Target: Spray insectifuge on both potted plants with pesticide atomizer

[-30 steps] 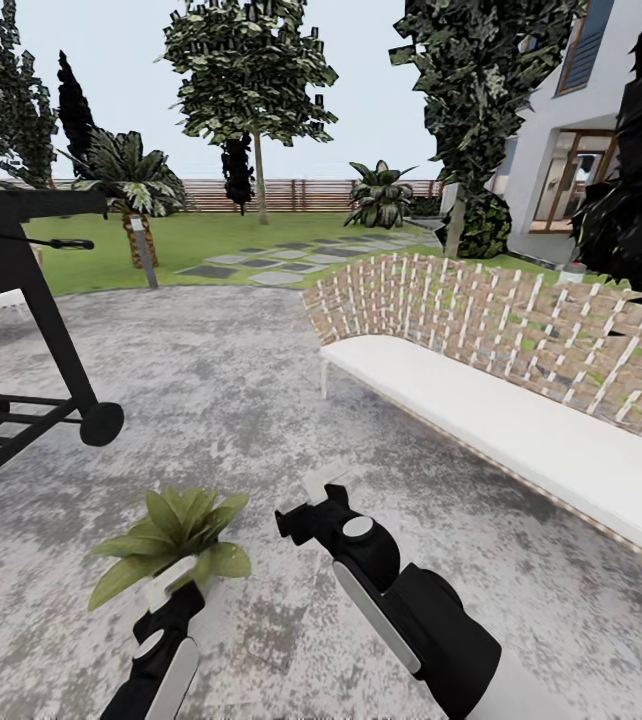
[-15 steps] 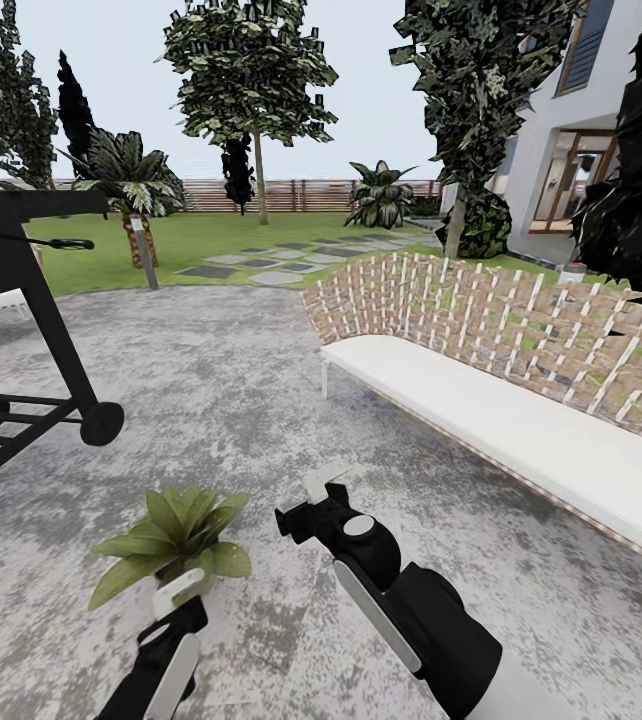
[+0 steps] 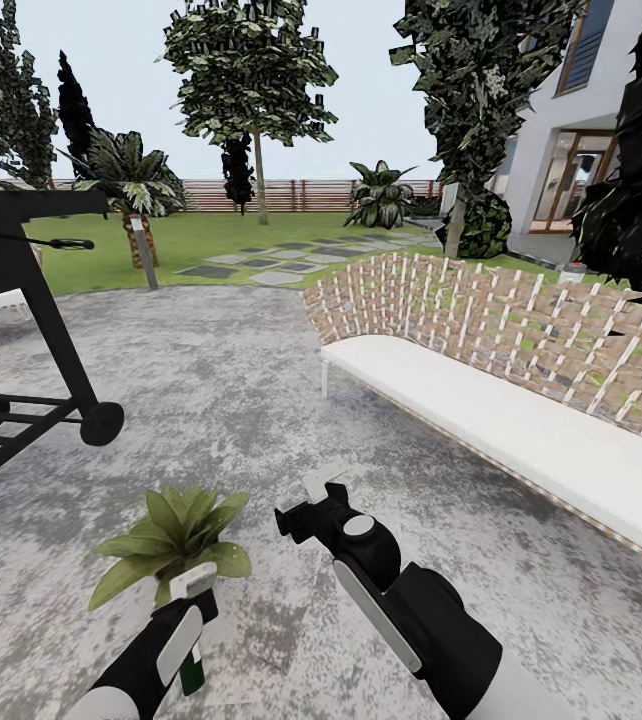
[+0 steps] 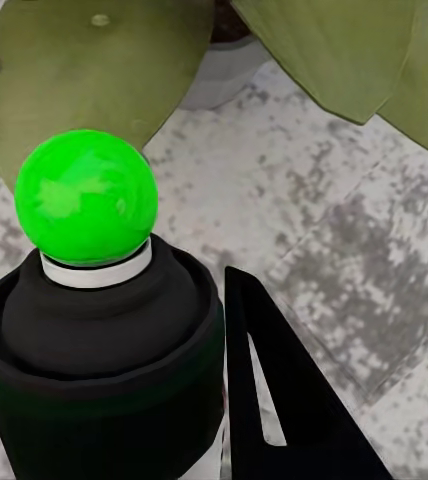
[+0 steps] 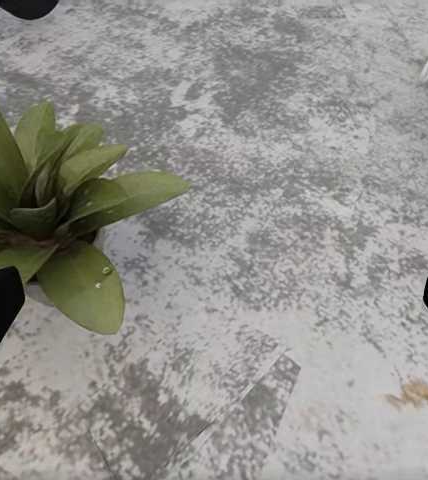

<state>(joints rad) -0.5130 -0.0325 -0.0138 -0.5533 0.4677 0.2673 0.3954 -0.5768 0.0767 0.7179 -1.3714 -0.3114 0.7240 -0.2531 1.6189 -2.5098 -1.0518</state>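
Left end effector [image 3: 193, 590] grips the atomizer [image 4: 104, 340]; its wrist view shows a green tip.

Ground: mottled grey stone patio [image 3: 221, 380], worn darker in patches.
Seat: long white bench [image 3: 521, 430] along the patio's right edge, backed by a curved woven screen [image 3: 521, 320].
Left edge: black wheeled frame [image 3: 31, 340] with a red part.
Lawn: green grass [image 3: 201, 240] beyond the patio's far edge, crossed by grey stepping stones [image 3: 261, 262].
Boundary: brown slatted fence [image 3: 301, 193] behind trees [image 3: 251, 80] and palms.
Far right: white house [image 3: 571, 130] with wood-framed windows.
Light: pale, even sky.
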